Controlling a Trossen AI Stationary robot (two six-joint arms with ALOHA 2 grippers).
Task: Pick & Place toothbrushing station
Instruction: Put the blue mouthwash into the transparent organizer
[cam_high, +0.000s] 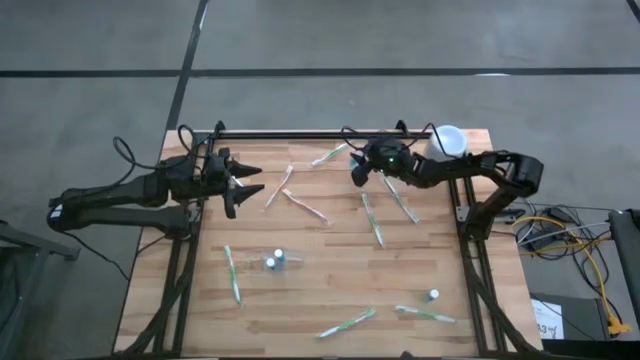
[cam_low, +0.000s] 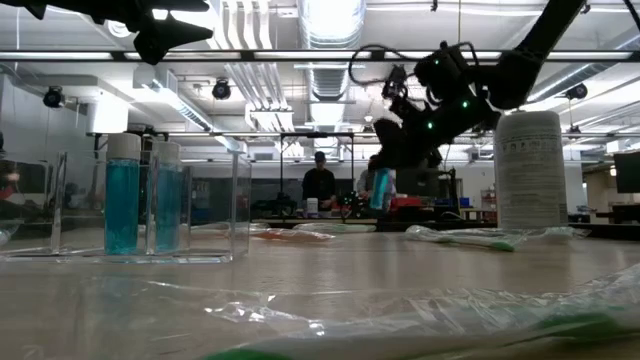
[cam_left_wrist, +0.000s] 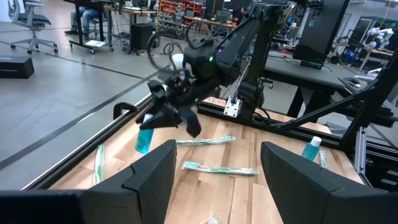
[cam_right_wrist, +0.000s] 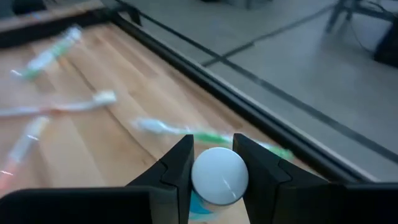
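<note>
Room: you are looking across a workshop hall with ceiling lights; a person stands far behind the counter.
Counter: your wooden counter carries wrapped toothbrushes scattered over it, one lying just near of the right pincer, another at the near left.
Right pincer: your right pincer is at the far edge of the counter, right of centre, closed partway on a small bottle; each finger presses one side of its white cap.
Held bottle: in the left wrist view the bottle hangs below the right pincer, blue liquid showing, lifted clear of the counter and just near of the far rail.
Left pincer: your left pincer waits over the far left of the counter with its fingers spread wide and nothing between them, well apart from the held bottle.
Other bottles: two small bottles stand together in a clear holder left of centre; one more stands at the near right.
White container: a white cylinder stands at the far right corner, just beside the right arm.
Low view: the held bottle shows under the right pincer, above the counter's surface.
</note>
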